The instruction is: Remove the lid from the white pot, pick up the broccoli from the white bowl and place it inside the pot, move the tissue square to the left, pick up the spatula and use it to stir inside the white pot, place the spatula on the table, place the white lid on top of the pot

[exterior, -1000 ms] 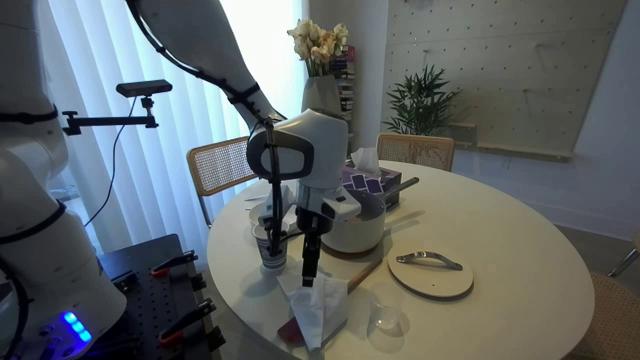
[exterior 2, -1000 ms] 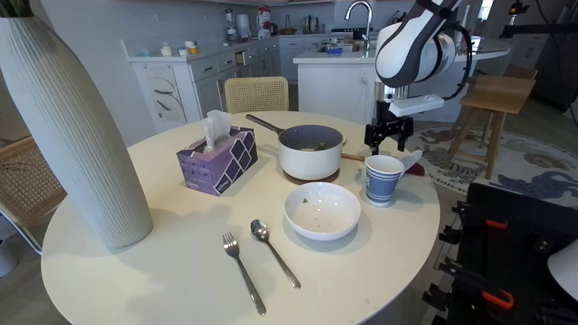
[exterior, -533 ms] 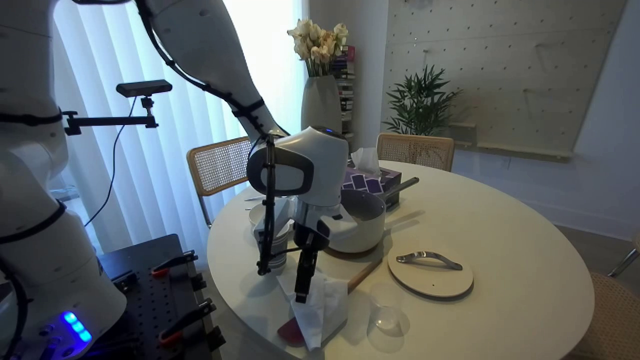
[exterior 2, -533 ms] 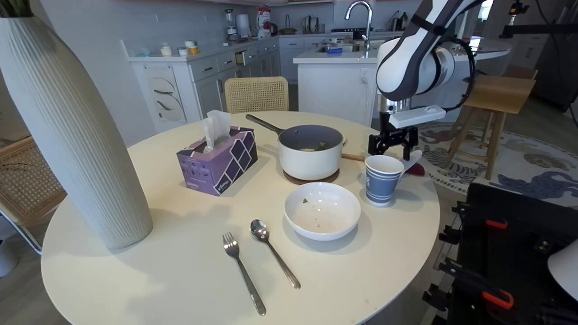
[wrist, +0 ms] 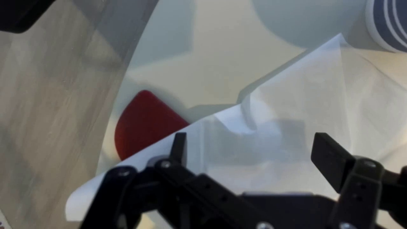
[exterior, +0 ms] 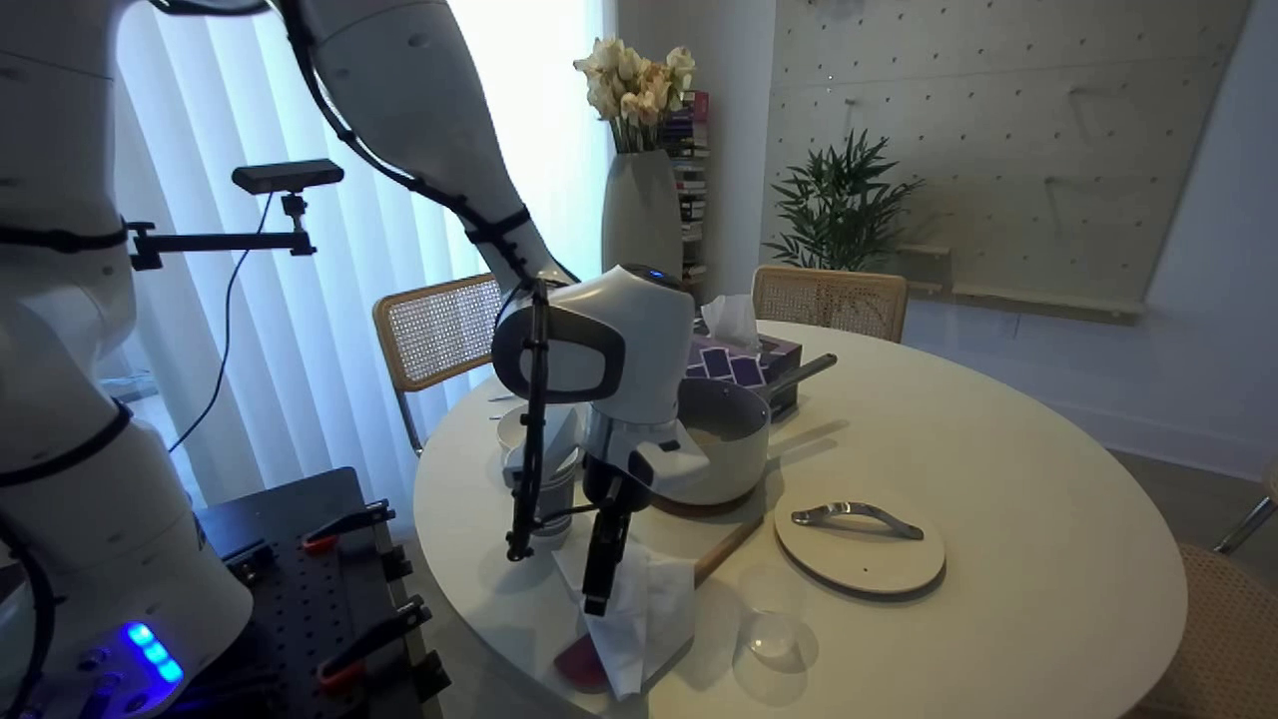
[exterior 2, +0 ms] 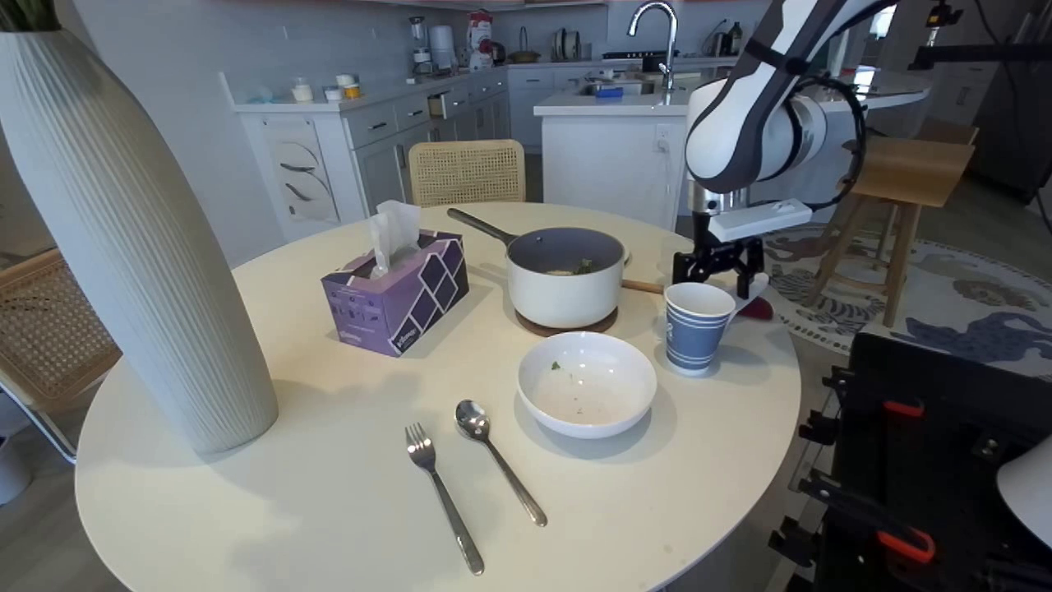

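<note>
Above the white tissue square, my gripper hangs low with its fingers wide apart and nothing gripped; whether they touch the tissue cannot be told. The tissue covers the middle of the spatula. Its dark red head sticks out near the table edge, its wooden handle on the other side. The white pot stands uncovered on a brown disc, green broccoli bits inside. The white lid lies flat on the table, handle up. Only small green scraps remain in the white bowl.
A striped paper cup stands close beside the gripper and tissue. A clear glass dish sits to the other side. Farther off are a tissue box, a fork, a spoon and a tall vase.
My gripper has come down toward the tissue and tilted slightly, shifting a little toward the near table edge. It stays open. The tissue, spatula, pot and lid have not moved.
</note>
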